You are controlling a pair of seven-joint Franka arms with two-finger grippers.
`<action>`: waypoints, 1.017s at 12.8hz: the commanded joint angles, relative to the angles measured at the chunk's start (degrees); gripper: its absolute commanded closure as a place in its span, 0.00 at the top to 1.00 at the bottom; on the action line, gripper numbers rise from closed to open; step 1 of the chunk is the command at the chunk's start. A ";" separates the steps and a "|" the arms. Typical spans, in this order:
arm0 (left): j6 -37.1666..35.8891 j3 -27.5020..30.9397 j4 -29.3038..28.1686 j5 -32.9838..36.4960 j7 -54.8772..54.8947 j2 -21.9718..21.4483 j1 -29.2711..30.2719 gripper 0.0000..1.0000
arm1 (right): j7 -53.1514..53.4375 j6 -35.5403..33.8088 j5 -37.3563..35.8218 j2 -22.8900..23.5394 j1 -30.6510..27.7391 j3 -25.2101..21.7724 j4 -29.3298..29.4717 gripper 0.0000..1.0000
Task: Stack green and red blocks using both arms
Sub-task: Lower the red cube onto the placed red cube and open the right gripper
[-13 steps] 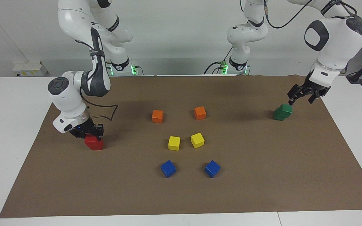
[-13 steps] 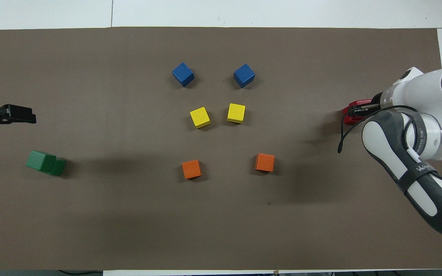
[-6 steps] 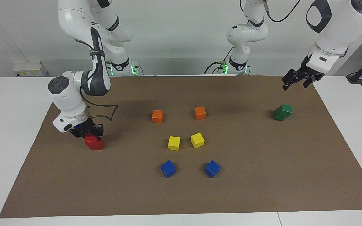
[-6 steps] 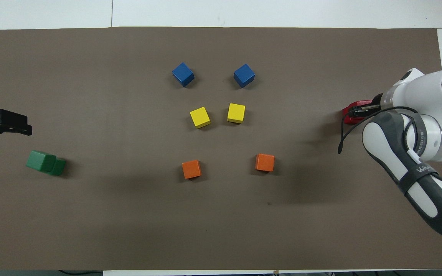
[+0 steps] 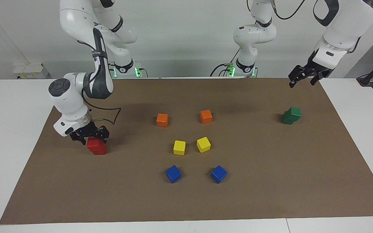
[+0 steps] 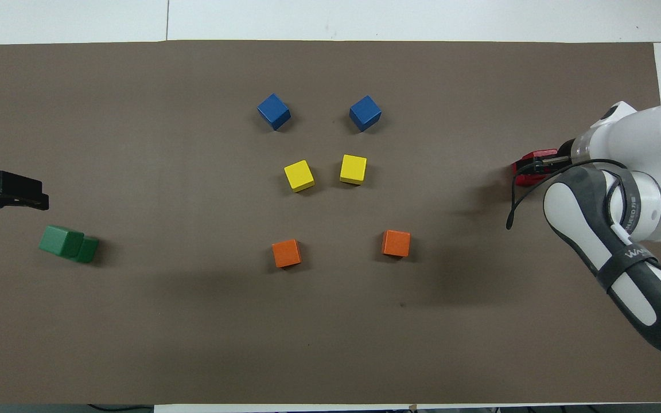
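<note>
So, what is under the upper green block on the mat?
The lower green block lies under the upper green block, shifted so that part of it shows. The faces where they meet are covered.

a white bench [image 5: 18, 136] fills most of both views, its top made of panels with thin seams between them. a large brown mat [image 5: 270, 181] covers its middle and leaves white margins at the ends and along the edge farthest from the robots. a plain pale grey wall [image 5: 180, 38] rises at the robots' end of the bench. a white socket box [image 5: 28, 70] sits at the foot of that wall, toward the right arm's end. the light is even and soft, throwing faint blurred shadows on the mat.
</note>
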 commanded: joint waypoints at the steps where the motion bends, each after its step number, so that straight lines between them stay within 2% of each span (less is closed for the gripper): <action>1: -0.71 1.50 0.17 0.74 -0.85 -0.58 -1.73 1.00 | 0.54 -3.54 0.92 -2.63 -0.05 0.51 0.45 1.00; 3: -1.49 1.58 1.30 0.74 -0.94 -0.14 -2.17 1.00 | 0.89 -12.05 1.01 -5.44 0.30 0.86 4.31 1.00; 7: -2.20 1.58 2.02 0.74 -0.85 0.13 -2.26 1.00 | 0.90 -24.09 1.10 -18.86 0.30 2.54 4.50 1.00; 8: -2.20 1.58 2.02 0.74 -0.85 0.04 -2.26 1.00 | 0.72 -27.08 1.10 -20.90 0.30 2.54 5.46 1.00; 11: -2.29 1.41 1.93 0.74 -0.85 -0.31 -1.65 1.00 | -0.24 -42.09 0.84 -21.36 0.21 2.36 16.33 1.00; 12: -2.29 1.41 1.93 0.66 -0.76 -0.31 -1.56 1.00 | -0.60 -45.10 0.49 -21.45 0.13 2.27 17.93 1.00; 13: -2.20 1.41 1.93 0.65 -0.76 -0.31 -1.56 1.00 | -0.51 -45.31 -0.12 -20.49 -0.05 2.18 20.21 1.00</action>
